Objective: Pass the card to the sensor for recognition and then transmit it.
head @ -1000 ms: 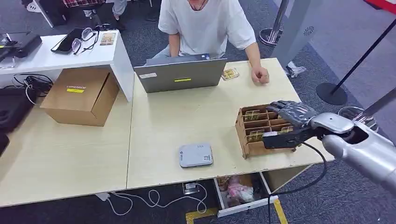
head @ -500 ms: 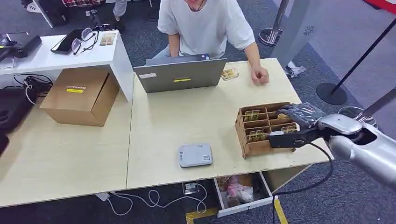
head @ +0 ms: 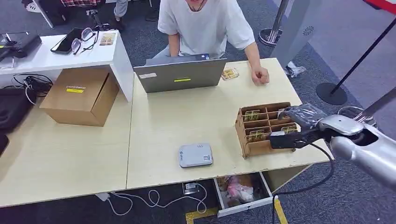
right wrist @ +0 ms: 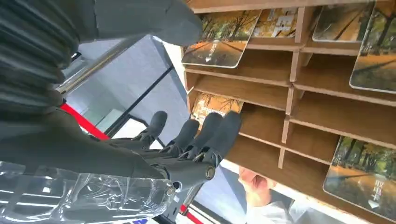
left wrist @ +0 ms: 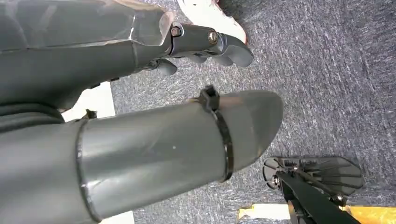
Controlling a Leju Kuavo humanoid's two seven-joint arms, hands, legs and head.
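Observation:
A brown wooden card rack stands near the table's right front edge, with picture cards in its compartments. My right hand hovers over the rack's right side, fingers stretched out and thumb apart, holding nothing. In the right wrist view its fingertips reach to a card in one compartment of the rack; I cannot tell if they touch. More cards lie nearby. The grey-white sensor box sits left of the rack. My left hand hangs over carpet, holding nothing.
A person in a white shirt sits behind a grey laptop, one hand on the table beside a loose card. A cardboard box stands at the left. An open drawer juts out under the table's front edge.
My right hand has drifted a little to the right and toward the front over the rack. The rack, sensor and person stay put.

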